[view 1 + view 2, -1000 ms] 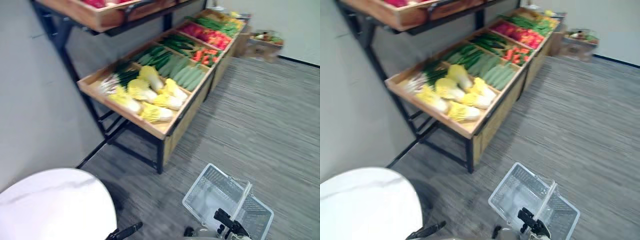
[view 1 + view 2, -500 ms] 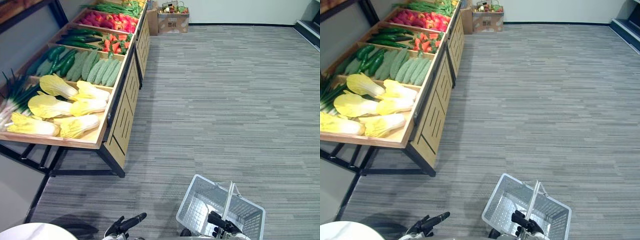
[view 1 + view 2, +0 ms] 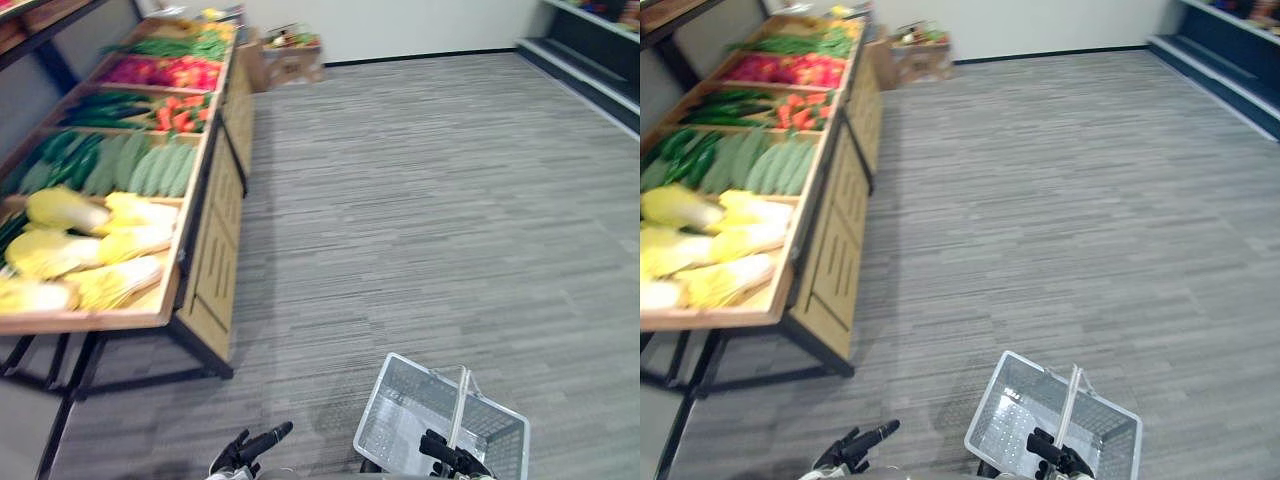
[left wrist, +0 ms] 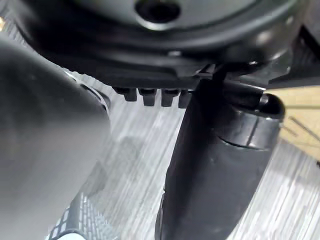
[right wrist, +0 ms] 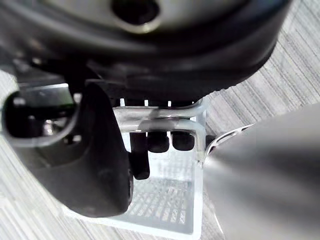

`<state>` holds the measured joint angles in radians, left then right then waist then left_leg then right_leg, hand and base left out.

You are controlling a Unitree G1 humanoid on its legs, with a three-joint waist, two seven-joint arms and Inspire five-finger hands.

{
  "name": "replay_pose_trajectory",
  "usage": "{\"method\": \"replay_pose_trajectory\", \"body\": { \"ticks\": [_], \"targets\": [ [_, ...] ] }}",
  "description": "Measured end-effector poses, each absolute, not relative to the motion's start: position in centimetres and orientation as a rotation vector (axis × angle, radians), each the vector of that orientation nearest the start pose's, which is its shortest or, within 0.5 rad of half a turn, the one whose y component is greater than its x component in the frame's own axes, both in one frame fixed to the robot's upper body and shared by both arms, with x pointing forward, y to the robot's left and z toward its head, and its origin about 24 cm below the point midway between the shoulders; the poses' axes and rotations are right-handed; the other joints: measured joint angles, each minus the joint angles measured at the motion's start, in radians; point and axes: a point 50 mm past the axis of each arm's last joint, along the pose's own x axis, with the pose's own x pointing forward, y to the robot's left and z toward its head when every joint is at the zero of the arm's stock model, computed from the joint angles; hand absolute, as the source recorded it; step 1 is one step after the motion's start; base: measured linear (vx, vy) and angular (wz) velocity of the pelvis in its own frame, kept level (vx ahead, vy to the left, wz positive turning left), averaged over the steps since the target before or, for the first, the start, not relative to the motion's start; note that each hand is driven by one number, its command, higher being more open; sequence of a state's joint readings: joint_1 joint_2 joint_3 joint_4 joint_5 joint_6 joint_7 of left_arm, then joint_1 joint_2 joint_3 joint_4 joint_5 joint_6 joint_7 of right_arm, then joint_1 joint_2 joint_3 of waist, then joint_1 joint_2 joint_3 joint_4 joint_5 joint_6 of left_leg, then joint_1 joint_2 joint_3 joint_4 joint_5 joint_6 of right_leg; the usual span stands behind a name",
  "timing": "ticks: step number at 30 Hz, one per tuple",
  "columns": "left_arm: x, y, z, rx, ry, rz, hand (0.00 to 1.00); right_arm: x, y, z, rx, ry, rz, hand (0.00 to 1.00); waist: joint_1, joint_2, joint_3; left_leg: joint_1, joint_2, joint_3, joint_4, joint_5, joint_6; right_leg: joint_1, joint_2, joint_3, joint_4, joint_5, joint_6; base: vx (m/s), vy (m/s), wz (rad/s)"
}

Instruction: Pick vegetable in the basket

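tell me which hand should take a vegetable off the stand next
Likely the left. The left hand is open and free, and the vegetable stand lies on that side. The right hand is curled round the basket handle.

The left robot hand (image 3: pixel 248 450) hangs low with fingers straight, the right robot hand (image 3: pixel 447 456) curled round the basket handle (image 3: pixel 460 400).

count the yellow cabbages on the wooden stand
6 yellow cabbages, all in the wooden stand's nearest compartment: three along its aisle side, three beside them, further left. Others may be cut off at the view's edge.
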<state>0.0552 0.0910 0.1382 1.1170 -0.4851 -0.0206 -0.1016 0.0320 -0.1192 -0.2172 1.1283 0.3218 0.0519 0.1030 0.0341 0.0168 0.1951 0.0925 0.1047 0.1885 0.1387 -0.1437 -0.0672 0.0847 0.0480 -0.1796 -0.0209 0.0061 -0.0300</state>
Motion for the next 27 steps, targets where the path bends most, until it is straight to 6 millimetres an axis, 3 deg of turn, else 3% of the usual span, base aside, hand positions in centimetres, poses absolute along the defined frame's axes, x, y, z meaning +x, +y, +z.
{"method": "replay_pose_trajectory", "body": {
  "ticks": [2, 4, 5, 15, 27],
  "targets": [
    [9.2, 19.9, -16.4, -0.466, 1.055, 0.374, 1.00, 9.0, -21.3, -16.4, 0.383, 1.130, -0.366, 0.00, -0.019, -0.017, -0.006, -0.001, -0.007, 0.000, -0.028, 0.009, 0.008, -0.013, -0.008, 0.000, -0.003, 0.005, 0.004, -0.01, 0.050, -0.07],
    [9.3, 19.9, -16.4, -0.465, 1.056, 0.376, 1.00, 8.6, -21.3, -16.4, 0.389, 1.136, -0.379, 0.00, -0.019, -0.018, -0.011, -0.008, -0.019, -0.001, -0.053, 0.021, 0.017, -0.031, -0.016, 0.000, -0.008, 0.011, 0.011, 0.00, 0.053, 0.03],
    [9.1, 19.5, -16.6, -0.446, 1.066, 0.374, 1.00, 8.9, -19.7, -16.7, 0.427, 1.129, -0.369, 0.00, -0.015, -0.024, -0.056, 0.017, -0.052, -0.015, -0.118, 0.040, 0.029, -0.013, -0.029, -0.008, -0.069, 0.040, 0.027, 0.00, 0.000, 0.00],
    [8.9, 19.6, -16.6, -0.444, 1.070, 0.382, 1.00, 8.9, -19.6, -16.7, 0.437, 1.128, -0.369, 0.00, -0.013, -0.027, -0.058, 0.028, -0.050, -0.013, -0.145, 0.051, 0.030, -0.010, -0.035, -0.027, -0.069, 0.037, 0.032, 0.00, 0.000, 0.03],
    [8.6, 19.9, -16.6, -0.419, 1.059, 0.416, 1.00, 8.7, -19.1, -16.8, 0.493, 1.135, -0.360, 0.00, -0.009, -0.036, -0.061, 0.097, -0.045, 0.052, -0.163, 0.045, 0.021, 0.026, -0.032, -0.004, -0.068, 0.039, 0.059, 0.01, -0.001, -0.13]
  ]
}}
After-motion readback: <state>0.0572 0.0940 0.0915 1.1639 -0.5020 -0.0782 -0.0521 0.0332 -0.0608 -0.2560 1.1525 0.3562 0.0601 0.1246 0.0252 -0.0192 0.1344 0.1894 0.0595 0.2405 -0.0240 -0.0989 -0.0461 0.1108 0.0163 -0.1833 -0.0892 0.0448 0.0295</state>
